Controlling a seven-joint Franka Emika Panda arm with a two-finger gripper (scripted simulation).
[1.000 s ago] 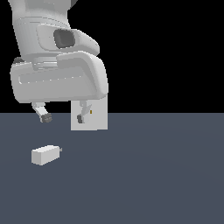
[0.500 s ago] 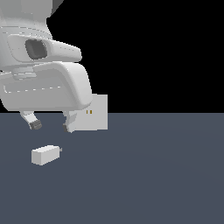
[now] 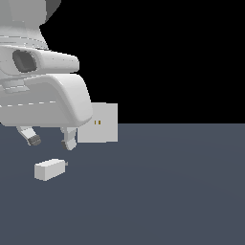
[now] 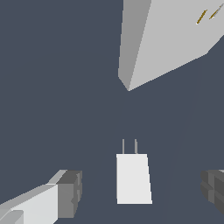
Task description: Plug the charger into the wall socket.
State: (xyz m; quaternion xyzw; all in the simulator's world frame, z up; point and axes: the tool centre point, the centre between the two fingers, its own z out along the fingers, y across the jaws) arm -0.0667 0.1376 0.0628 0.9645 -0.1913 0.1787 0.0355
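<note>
The charger [image 3: 49, 169] is a small white block lying on the dark grey floor at the exterior view's left, its tiny grey prongs on the end toward the wall socket. In the wrist view the charger [image 4: 133, 177] lies between my two fingers, prongs pointing at the plate. My gripper [image 3: 51, 140] hangs open just above the charger, not touching it. The wall socket [image 3: 98, 123] is an upright white square plate with two orange-brown slots, standing behind and to the right of the gripper; its left part is hidden by my hand. The wall socket [image 4: 170, 39] also shows in the wrist view.
The dark grey floor [image 3: 167, 191] stretches flat across the scene, with black background above it. My large white hand and arm [image 3: 38, 91] fill the upper left of the exterior view.
My arm and gripper have moved toward the exterior view's left and come lower, from in front of the socket to above the charger. The charger and socket have not moved.
</note>
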